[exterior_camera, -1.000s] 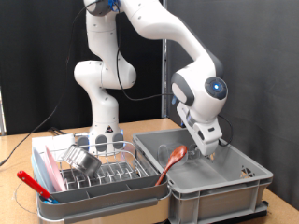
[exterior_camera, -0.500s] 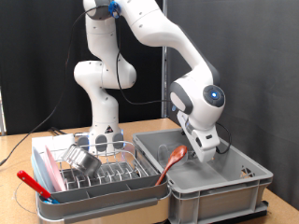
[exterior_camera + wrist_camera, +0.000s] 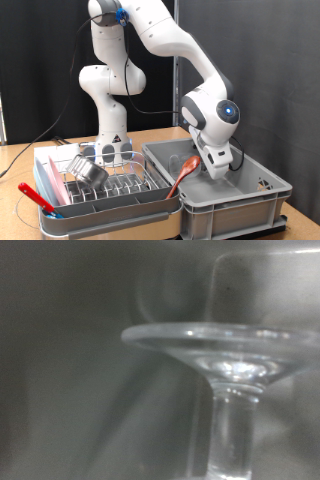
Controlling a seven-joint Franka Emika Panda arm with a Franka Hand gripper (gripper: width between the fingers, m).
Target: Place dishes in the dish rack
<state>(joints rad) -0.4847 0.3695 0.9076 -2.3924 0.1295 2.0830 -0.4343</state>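
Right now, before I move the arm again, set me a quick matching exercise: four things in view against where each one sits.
Things:
1. steel bowl
2. spoon
3. gripper
4. red utensil

Places:
A. standing in the dish rack's grey utensil holder, at the exterior view's middle
B. lowered inside the grey crate, close to a clear glass
C. tipped among the wire prongs of the dish rack
D. at the dish rack's end, exterior view's bottom left

Pairs: 1-C, 2-A, 3-B, 4-D
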